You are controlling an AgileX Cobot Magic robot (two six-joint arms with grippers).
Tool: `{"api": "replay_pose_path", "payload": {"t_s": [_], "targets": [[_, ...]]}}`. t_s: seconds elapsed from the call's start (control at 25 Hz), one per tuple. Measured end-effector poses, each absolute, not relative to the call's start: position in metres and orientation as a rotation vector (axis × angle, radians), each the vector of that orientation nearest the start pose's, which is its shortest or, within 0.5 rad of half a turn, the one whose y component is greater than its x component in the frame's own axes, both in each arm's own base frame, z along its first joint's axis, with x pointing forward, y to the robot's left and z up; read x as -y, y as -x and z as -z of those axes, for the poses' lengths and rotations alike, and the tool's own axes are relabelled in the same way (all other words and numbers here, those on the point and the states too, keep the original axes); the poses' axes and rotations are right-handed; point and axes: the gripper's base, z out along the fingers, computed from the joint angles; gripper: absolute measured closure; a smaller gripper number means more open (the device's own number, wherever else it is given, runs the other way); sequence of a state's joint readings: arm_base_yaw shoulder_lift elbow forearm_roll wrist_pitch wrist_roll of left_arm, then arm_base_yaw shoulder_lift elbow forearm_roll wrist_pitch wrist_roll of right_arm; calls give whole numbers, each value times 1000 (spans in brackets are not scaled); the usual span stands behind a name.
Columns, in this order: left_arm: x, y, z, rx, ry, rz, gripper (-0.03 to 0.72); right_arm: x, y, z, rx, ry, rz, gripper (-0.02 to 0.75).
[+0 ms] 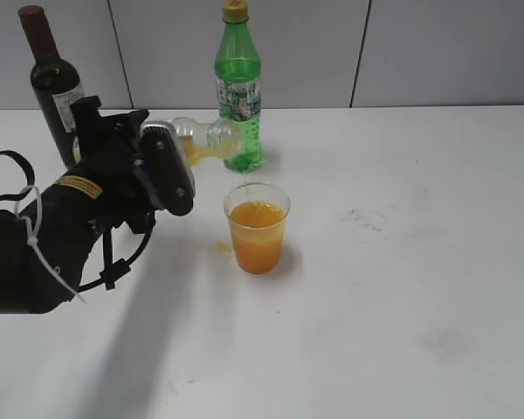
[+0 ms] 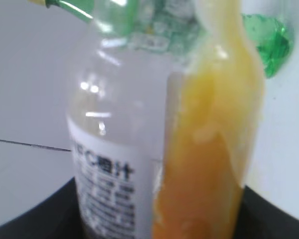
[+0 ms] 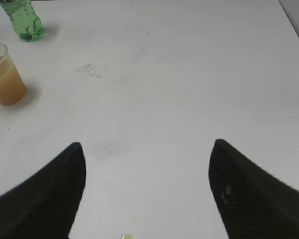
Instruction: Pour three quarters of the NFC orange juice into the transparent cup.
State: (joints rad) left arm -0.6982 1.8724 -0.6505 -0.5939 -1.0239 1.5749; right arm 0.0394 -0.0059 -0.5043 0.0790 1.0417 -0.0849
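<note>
My left gripper (image 1: 162, 166) is shut on the NFC orange juice bottle (image 1: 205, 140). It holds the bottle tipped on its side above the table, mouth to the right and over the transparent cup (image 1: 257, 229). A thin stream of juice runs from the mouth into the cup, which is over half full of orange juice. In the left wrist view the bottle (image 2: 164, 139) fills the frame, with juice along its lower side. The cup also shows in the right wrist view (image 3: 5, 74). My right gripper (image 3: 147, 149) is open and empty over bare table.
A green bottle with a yellow cap (image 1: 238, 87) stands just behind the cup. A dark wine bottle with a red cap (image 1: 54, 83) stands at the back left. A small orange spill (image 1: 224, 247) lies left of the cup. A droplet (image 3: 125, 237) lies under my right gripper.
</note>
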Motion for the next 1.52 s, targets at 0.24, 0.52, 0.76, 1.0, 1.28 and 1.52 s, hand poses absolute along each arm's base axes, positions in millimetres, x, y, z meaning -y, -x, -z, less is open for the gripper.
{"api": "replay_pose_path", "payload": {"t_s": [0.24,0.52,0.76,1.0,1.28,1.52], "targets": [[178,-277,-149,-1499,-905,-479,218,-6,6,-280,-2009,128,-65,148],[161,-289,-151,-1651,-404,-81,218,-6,6,-280,-2009,128,-65,148],[131,-321,-143,-1644,-267,133,218,-6,6,-280,-2009,128,-65,148],[128,-365,-122,-1625,-278,184,218,-6,6,-280,-2009,128,-65,148],[136,-397,-90,-1621,-268,184,218,-6,6,-280,-2009,128,-65,148],[137,-398,-65,-1651,-278,180,218,-6,6,-280,-2009,128,-65,148]]}}
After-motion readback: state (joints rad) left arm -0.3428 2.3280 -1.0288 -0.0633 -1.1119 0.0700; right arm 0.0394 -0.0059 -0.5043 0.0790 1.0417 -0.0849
